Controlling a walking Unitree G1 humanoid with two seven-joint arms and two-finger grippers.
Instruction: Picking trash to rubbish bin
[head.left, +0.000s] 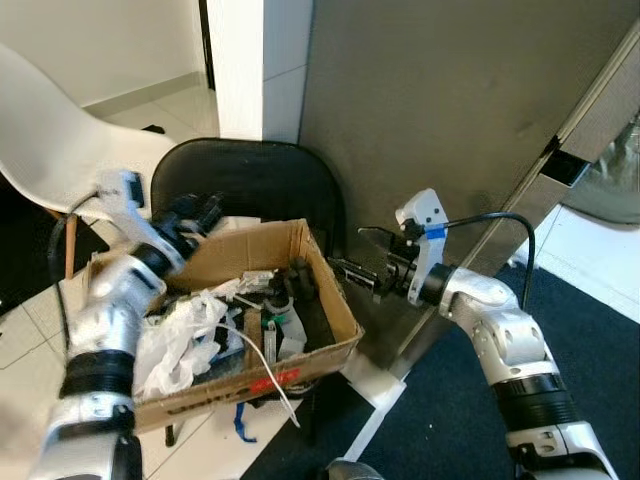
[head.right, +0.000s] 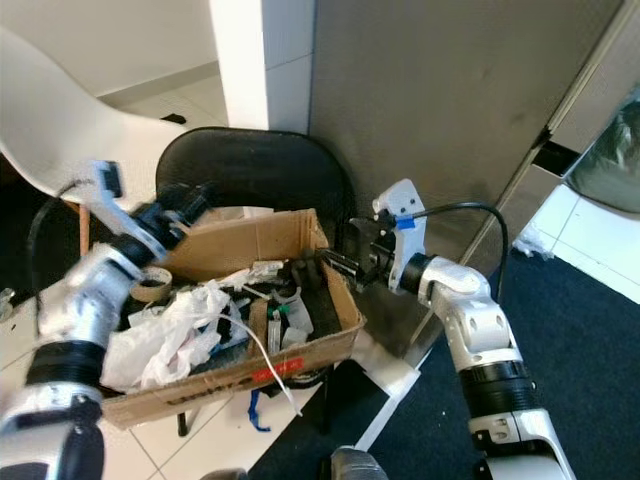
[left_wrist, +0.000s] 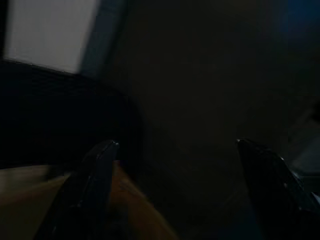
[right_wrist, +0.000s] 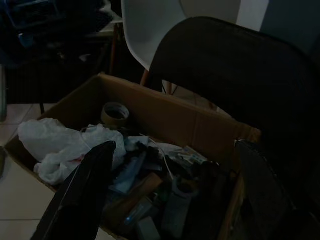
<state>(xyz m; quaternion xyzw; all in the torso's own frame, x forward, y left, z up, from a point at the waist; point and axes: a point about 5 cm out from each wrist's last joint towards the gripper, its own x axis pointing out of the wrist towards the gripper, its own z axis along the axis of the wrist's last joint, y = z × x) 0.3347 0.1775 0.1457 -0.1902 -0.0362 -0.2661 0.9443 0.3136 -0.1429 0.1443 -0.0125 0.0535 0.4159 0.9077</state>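
Note:
A cardboard box (head.left: 255, 243) rests on a black chair (head.left: 255, 175). It holds a crumpled white plastic bag (head.left: 175, 335), a tape roll (right_wrist: 115, 114), white cable and dark scraps. My left gripper (head.left: 203, 212) hovers at the box's back left rim, its fingers (left_wrist: 97, 170) spread apart with nothing between them. My right gripper (head.left: 345, 250) is just outside the box's right wall, pointing over the rim, open and empty; its wrist view looks down into the box across the bag (right_wrist: 60, 142).
A white chair (head.left: 50, 130) stands at the left. A grey panel (head.left: 450, 100) rises right behind the black chair. Dark carpet (head.left: 440, 420) covers the floor to the right, pale tiles lie under the box, and a blue scrap (head.left: 240, 425) lies beneath it.

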